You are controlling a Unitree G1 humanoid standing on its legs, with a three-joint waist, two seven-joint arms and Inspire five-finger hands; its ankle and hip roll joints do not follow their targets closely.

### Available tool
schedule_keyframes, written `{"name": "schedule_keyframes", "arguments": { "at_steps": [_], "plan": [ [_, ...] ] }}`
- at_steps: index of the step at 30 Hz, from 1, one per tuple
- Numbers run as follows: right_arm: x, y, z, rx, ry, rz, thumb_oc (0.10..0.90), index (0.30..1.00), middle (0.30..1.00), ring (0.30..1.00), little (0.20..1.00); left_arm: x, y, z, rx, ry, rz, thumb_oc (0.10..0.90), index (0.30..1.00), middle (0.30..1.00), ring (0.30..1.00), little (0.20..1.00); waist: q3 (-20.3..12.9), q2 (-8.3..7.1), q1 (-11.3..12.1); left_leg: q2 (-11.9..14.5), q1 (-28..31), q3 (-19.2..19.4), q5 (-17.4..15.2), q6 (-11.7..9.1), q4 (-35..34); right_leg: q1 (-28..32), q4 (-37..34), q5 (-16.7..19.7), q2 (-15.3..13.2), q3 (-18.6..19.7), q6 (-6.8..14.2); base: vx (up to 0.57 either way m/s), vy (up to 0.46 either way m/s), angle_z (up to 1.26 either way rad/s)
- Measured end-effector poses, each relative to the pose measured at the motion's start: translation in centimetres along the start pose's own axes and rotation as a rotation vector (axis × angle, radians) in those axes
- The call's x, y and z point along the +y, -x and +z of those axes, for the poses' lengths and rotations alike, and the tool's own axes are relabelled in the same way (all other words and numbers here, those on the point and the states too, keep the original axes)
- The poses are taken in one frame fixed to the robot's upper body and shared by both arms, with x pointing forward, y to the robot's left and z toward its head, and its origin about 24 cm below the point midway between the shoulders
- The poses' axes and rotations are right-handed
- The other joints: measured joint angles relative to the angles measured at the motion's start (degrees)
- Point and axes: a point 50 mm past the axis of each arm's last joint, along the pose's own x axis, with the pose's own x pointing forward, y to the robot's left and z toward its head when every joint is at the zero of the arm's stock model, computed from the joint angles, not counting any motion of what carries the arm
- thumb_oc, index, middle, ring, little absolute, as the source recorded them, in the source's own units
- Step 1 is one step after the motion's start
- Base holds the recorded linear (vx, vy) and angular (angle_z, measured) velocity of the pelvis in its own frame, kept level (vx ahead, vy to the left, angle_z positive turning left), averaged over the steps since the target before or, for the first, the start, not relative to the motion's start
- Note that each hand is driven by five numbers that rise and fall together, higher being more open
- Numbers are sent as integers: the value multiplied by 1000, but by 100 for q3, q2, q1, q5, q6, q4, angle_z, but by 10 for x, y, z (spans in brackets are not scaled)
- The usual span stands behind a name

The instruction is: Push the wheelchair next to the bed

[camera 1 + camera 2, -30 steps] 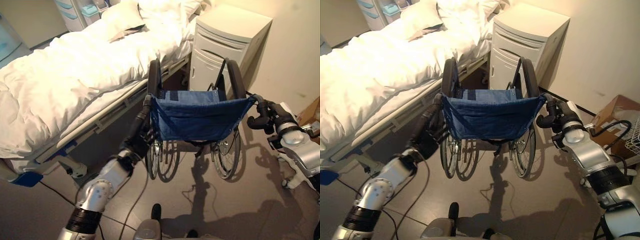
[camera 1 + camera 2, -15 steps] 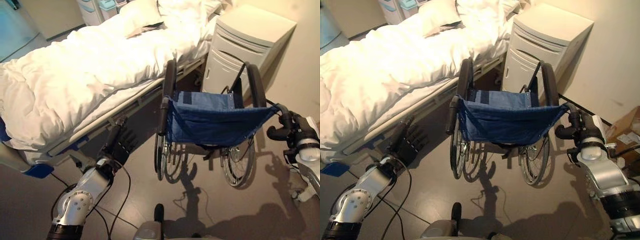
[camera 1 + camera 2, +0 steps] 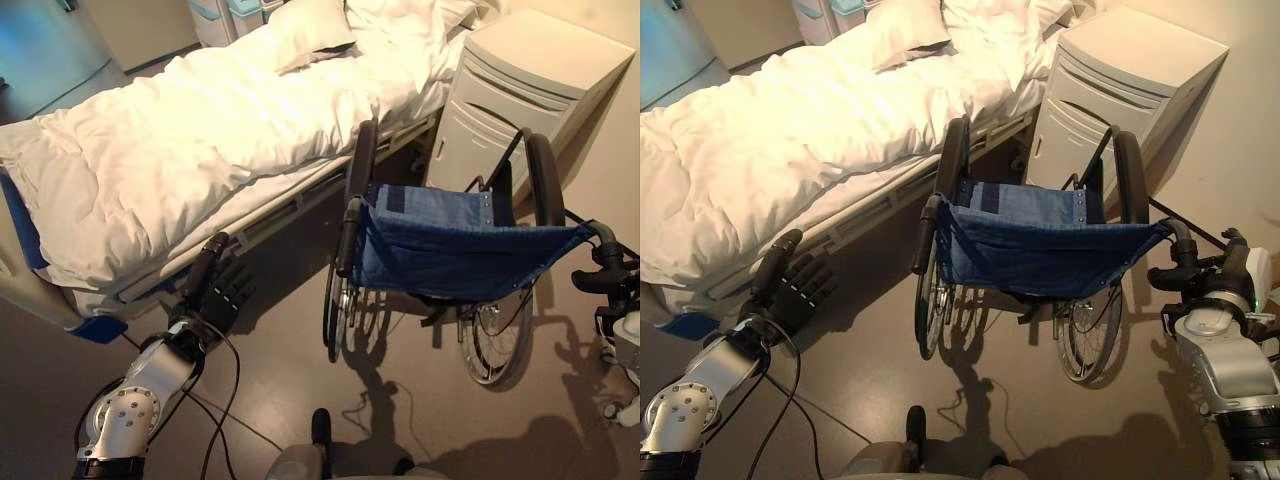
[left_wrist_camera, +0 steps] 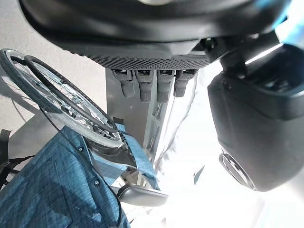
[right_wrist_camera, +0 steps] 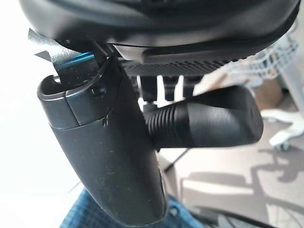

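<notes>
Right hand (image 3: 1225, 272) open at the wheelchair's right push handle (image 5: 204, 124). Left hand (image 3: 215, 292) off the chair, fingers loosely spread, holding nothing, low by the bed (image 3: 190, 140) frame. Wheelchair (image 3: 1040, 245) stands just beside the bed, its blue sling back toward the robot, white bedside cabinet (image 3: 1120, 85) right behind it.

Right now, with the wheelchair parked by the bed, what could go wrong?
Neither hand grips a push handle; the left hand hangs open near the bed. A one-sided push may swing the wheelchair into the bed frame or the cabinet.
</notes>
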Motion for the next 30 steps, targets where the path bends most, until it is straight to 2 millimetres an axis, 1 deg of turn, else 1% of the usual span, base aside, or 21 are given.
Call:
{"name": "schedule_keyframes", "arguments": {
  "at_steps": [5, 7, 9, 13, 19, 21, 22, 23, 25, 27, 28, 29, 30],
  "plan": [
    [0, 1, -2, 6, -2, -20, 800, 900, 900, 900, 900, 3, 1, 0, 9, -2, 13, 800, 900, 900, 900, 900, -8, 14, 17, 15, -25, -6, -9, -33, -40, -1, -1, -4, 4, 8, 6, 4, -3, 5],
    [1, 1, -2, 8, -5, -17, 800, 900, 900, 900, 900, 3, 1, 0, 14, 3, 10, 800, 900, 900, 900, 900, -10, 19, 25, 28, -64, 8, -28, -10, -41, -4, -1, -10, -7, 9, 14, 0, 0, 0],
    [1, 2, -2, 13, -26, -11, 800, 900, 900, 900, 900, 3, 1, -2, 27, -3, 12, 800, 900, 900, 900, 900, -11, 20, 21, 43, -68, 46, -28, -9, -41, -7, -1, -10, -8, 9, 14, 0, 0, 0],
    [-3, 5, -7, 33, -126, -2, 800, 900, 900, 900, 900, 3, 2, -3, 40, -9, 18, 800, 900, 900, 900, 900, -13, 22, 12, 36, -81, 52, -29, -10, -40, -12, 0, -10, -13, 10, 14, 1, -1, 1],
    [-15, 23, -19, 26, -208, -17, 800, 900, 900, 900, 900, 7, 3, -4, 43, -4, 44, 800, 900, 900, 900, 900, -16, 27, -13, -3, -75, -8, 10, -7, -2, -11, 1, -9, -22, 45, 14, 1, -5, 7],
    [-16, 30, -21, 13, -218, -6, 800, 900, 900, 900, 900, 14, 6, -3, 40, 4, 70, 800, 900, 900, 900, 900, -17, 28, -60, -1, -69, -7, 9, -7, -1, -11, 1, -9, -24, 58, 14, 0, 0, 0],
    [-16, 37, -22, 2, -235, 7, 800, 900, 900, 900, 900, 20, 9, -3, 33, 19, 98, 800, 900, 900, 900, 900, -17, 27, -85, 2, -71, -8, 9, -7, -2, -10, 1, -10, -27, 68, 14, 0, 0, 0],
    [-17, 39, -22, -1, -241, 10, 800, 900, 900, 900, 900, 23, 10, -3, 33, 21, 110, 800, 900, 900, 900, 900, -17, 27, -94, 4, -71, -8, 9, -8, -2, -11, 1, -10, -30, 70, 14, 0, 0, 0],
    [-27, 43, -26, 3, -313, 11, 800, 900, 900, 900, 900, 30, 14, -3, 30, 28, 145, 800, 900, 900, 900, 900, -20, 22, -136, 8, -72, 0, 9, -9, -3, -11, 1, -10, -29, 92, 14, 0, 0, 0],
    [-37, 43, -22, -43, -360, -14, 800, 900, 900, 900, 900, 37, 18, -3, 29, 33, 176, 800, 900, 900, 900, 900, -33, 6, -159, 9, -64, 19, 4, -9, -29, -21, 1, -10, -41, 196, 14, -28, -13, -7],
    [-45, 43, -18, -72, -416, -24, 800, 900, 900, 900, 900, 40, 20, -3, 30, 37, 189, 800, 900, 900, 900, 900, -65, -27, -179, 15, -65, 28, -22, -20, -40, -31, 1, -10, -43, 242, 15, -40, -21, -8],
    [-51, 45, -18, -103, -457, -27, 800, 900, 900, 900, 900, 42, 21, -3, 30, 40, 195, 800, 900, 900, 900, 900, -123, -94, -191, 31, -71, 40, -30, -12, -41, -41, 1, -15, -33, 261, 12, -38, -20, -7],
    [-52, 46, -17, -113, -473, -25, 800, 900, 900, 900, 900, 43, 22, -2, 28, 41, 200, 800, 900, 900, 900, 900, -155, -134, -194, 38, -70, 51, -32, -13, -41, -44, 1, -18, -30, 285, 10, -39, -20, -14]
  ]
}}
